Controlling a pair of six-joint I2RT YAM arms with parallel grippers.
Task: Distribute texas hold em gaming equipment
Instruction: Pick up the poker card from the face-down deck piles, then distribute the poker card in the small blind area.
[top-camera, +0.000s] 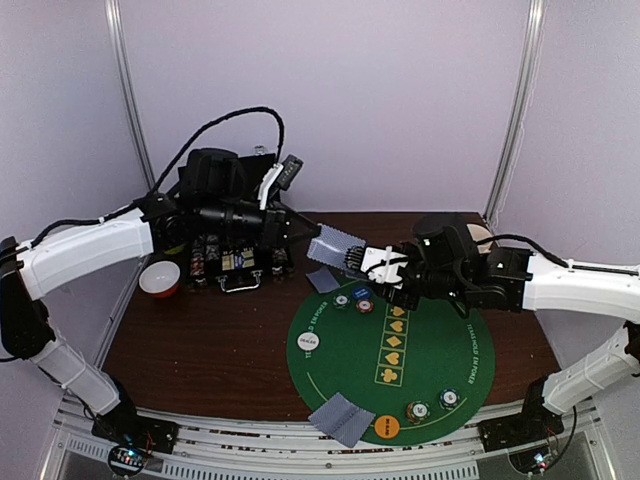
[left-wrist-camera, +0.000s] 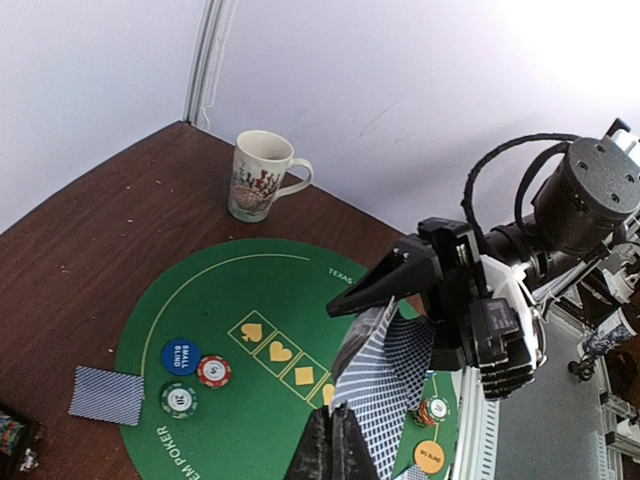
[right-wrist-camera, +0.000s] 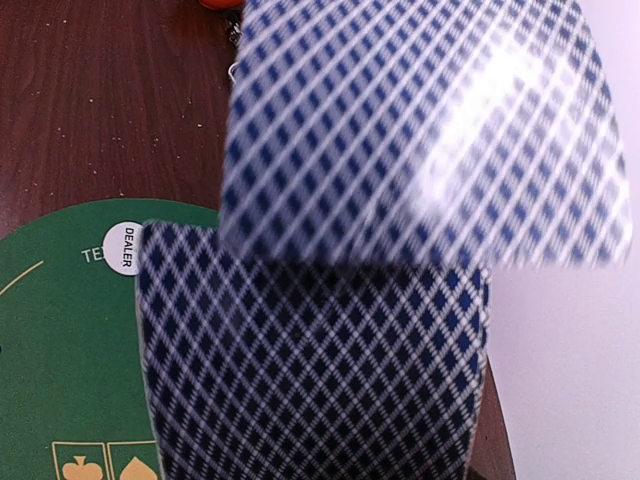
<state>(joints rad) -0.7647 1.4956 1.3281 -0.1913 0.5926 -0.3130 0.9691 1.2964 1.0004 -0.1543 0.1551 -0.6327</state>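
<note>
Cards, count: one fan of held cards (left-wrist-camera: 385, 385), at least two backs showing; one lone card (left-wrist-camera: 105, 395); one pile (top-camera: 340, 418) of about two.
Cards, look: grey-blue diamond lattice on the backs, thin white border, no faces showing; blurred in the right wrist view.
Chips, count: five. A blue chip (left-wrist-camera: 181, 356), a red chip (left-wrist-camera: 213, 371) and a green chip (left-wrist-camera: 179, 400) are sitting in a cluster; two near chips (top-camera: 417, 411) are sitting side by side.
Discs, count: one orange disc (top-camera: 387, 427), one white dealer disc (top-camera: 303, 340).
Left gripper (left-wrist-camera: 334, 432): fingers clamping shut on the lower edge of the held cards.
Right gripper (left-wrist-camera: 372, 298): fingers pinching the top edge of the same fan, tips facing the left fingers.
Held cards, place: hanging in the air between the two sets of fingers, above the far rim of the green mat (top-camera: 450, 350).
Lone card, place: lying flat on the table (top-camera: 200, 350) beneath the left fingers, just off the mat.
Cluster, place: on the mat just nearward of the right fingers.
Pile, orange disc, near chips: sitting at the mat's near rim, well apart from all fingers.
Dealer disc, place: on the mat, nearward of the left fingers.
Others: a mug (left-wrist-camera: 262, 175) beyond the right fingers; a black case (top-camera: 225, 262) and a red bowl (top-camera: 159, 278) behind the left fingers.
</note>
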